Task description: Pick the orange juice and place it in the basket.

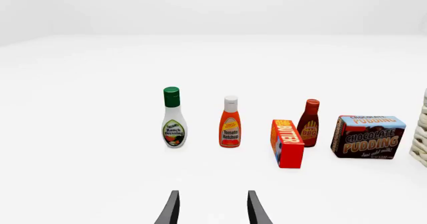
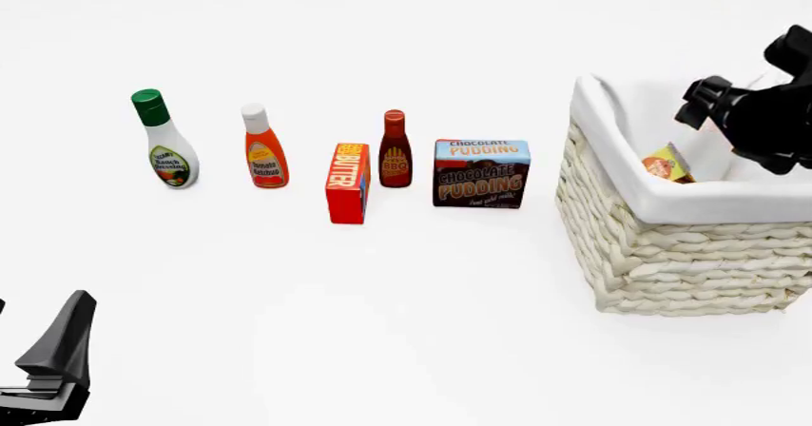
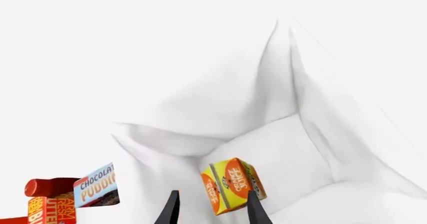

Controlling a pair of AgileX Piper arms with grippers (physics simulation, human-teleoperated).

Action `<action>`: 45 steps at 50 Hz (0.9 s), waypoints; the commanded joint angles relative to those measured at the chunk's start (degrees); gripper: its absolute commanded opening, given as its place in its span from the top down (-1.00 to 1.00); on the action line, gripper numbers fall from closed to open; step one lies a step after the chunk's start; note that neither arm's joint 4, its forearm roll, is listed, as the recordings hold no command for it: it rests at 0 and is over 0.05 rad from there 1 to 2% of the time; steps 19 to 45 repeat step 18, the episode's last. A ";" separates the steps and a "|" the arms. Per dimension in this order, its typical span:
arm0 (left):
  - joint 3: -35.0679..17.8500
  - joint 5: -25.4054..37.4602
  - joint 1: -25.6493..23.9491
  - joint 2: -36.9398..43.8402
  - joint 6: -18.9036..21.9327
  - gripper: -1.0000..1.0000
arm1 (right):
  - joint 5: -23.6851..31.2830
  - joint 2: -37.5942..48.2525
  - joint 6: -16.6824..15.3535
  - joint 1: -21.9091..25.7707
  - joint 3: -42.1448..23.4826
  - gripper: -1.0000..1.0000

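So at this point the orange juice (image 2: 665, 164) was already down inside the basket (image 2: 660, 207), lying tilted against the white cloth lining on the near-left part of the interior — not standing upright, as far as we could tell. In the right wrist view the carton (image 3: 231, 185) sat just beyond the fingertips of the right gripper (image 3: 210, 206), partly between them but lower, with its long axis slanted rather than lined up with the fingers. The fingers were spread apart and we couldn't see them touching the carton, so we read it as let go.

The right arm was clearly the nearer one — it hung over the far right side of the basket, wrist pitched down into the opening. The left gripper (image 1: 211, 208) sat well apart at the near left of the table, fingers parted and holding nothing, pointed at the row of groceries: ranch dressing (image 2: 166, 141), tomato ketchup (image 2: 264, 147), butter box (image 2: 346, 183), BBQ sauce (image 2: 395, 149) and chocolate pudding box (image 2: 481, 173).

Our guess was the placing was basically done, and what remained for the right arm was lifting straight up out of the basket. The thing to watch was the rim and the carton, since both were close to the fingers.
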 commanded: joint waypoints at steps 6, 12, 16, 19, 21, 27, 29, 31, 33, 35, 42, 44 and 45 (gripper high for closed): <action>0.00 0.00 0.00 0.00 0.00 -1.00 | -0.94 -1.05 -0.89 -0.33 0.03 -1.00; 0.00 0.00 0.00 0.00 0.00 -1.00 | -0.87 -1.17 -1.92 -0.41 -0.30 -1.00; 0.00 0.00 0.00 0.00 0.00 -1.00 | -1.07 -1.45 -2.91 -0.08 -0.56 -1.00; 0.00 0.00 0.00 0.00 0.00 -1.00 | -1.07 -1.50 -3.23 -0.05 -0.66 -1.00; 0.00 0.00 0.00 0.00 0.00 -1.00 | -1.07 -1.50 -3.23 -0.05 -0.66 -1.00; 0.00 0.00 0.00 0.00 0.00 -1.00 | -1.07 -1.50 -3.23 -0.05 -0.66 -1.00; 0.00 0.00 0.00 0.00 0.00 -1.00 | -1.07 -1.50 -3.23 -0.05 -0.66 -1.00; 0.00 0.00 0.00 0.00 0.00 -1.00 | -1.07 -1.50 -3.23 -0.05 -0.66 -1.00; 0.00 0.00 0.00 0.00 0.00 -1.00 | -1.07 -1.50 -3.23 -0.05 -0.66 -1.00; 0.00 0.00 0.00 0.00 0.00 -1.00 | -1.07 -1.50 -3.23 -0.05 -0.66 -1.00; 0.00 0.00 0.00 0.00 0.00 -1.00 | -1.07 -1.50 -3.23 -0.05 -0.66 -1.00; 0.00 0.00 0.00 0.00 0.00 -1.00 | -1.07 -1.50 -3.23 -0.05 -0.66 -1.00; 0.00 0.00 0.00 0.00 0.00 -1.00 | -1.07 -1.50 -3.23 -0.05 -0.66 -1.00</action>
